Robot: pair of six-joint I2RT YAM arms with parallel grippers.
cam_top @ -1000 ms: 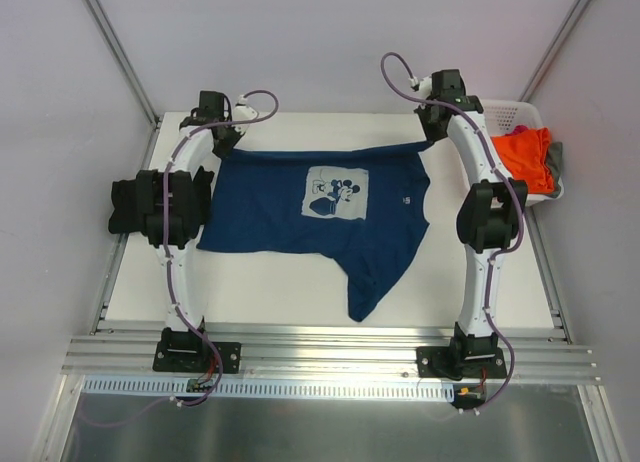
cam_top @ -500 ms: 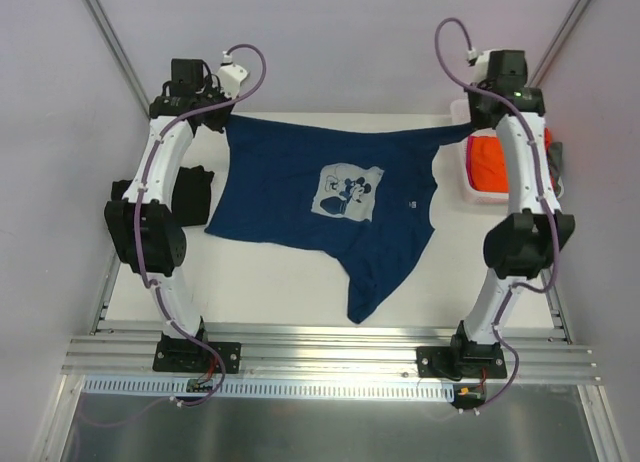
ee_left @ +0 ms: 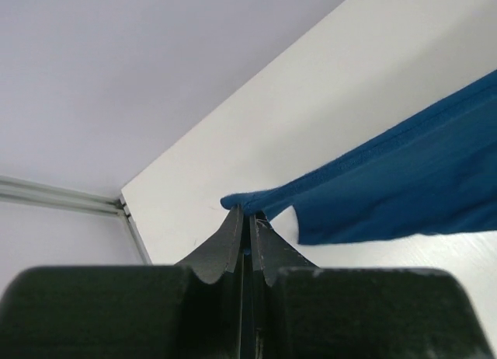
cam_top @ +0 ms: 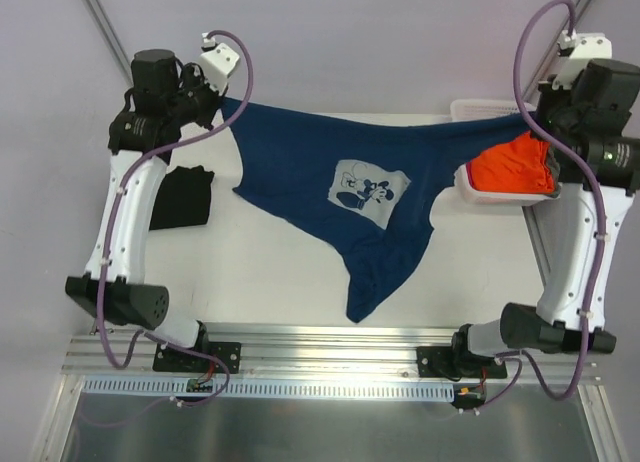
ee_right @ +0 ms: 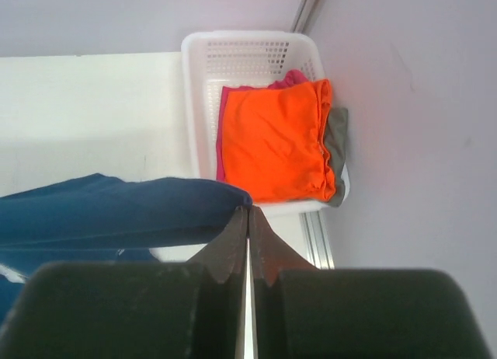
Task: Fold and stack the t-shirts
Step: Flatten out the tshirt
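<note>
The navy blue t-shirt [cam_top: 340,182] with the pale cartoon print hangs stretched in the air between my two grippers; its lower end still trails on the table near the front. My left gripper [cam_top: 222,104] is shut on its far left corner [ee_left: 247,202]. My right gripper [cam_top: 530,122] is shut on its far right corner [ee_right: 233,196], high above the basket. A black t-shirt [cam_top: 183,196] lies folded on the table at the left. An orange t-shirt [ee_right: 276,137] lies on top of pink and grey ones in the basket.
The white plastic basket [ee_right: 248,52] stands at the table's far right edge, partly under the right arm. A metal rail [cam_top: 330,352] runs along the near edge by the arm bases. Walls close in on both sides.
Both arms have risen and spread outward, lifting the navy shirt's top edge off the table. The shirt now hangs taut between them, with its lower end still on the table.
</note>
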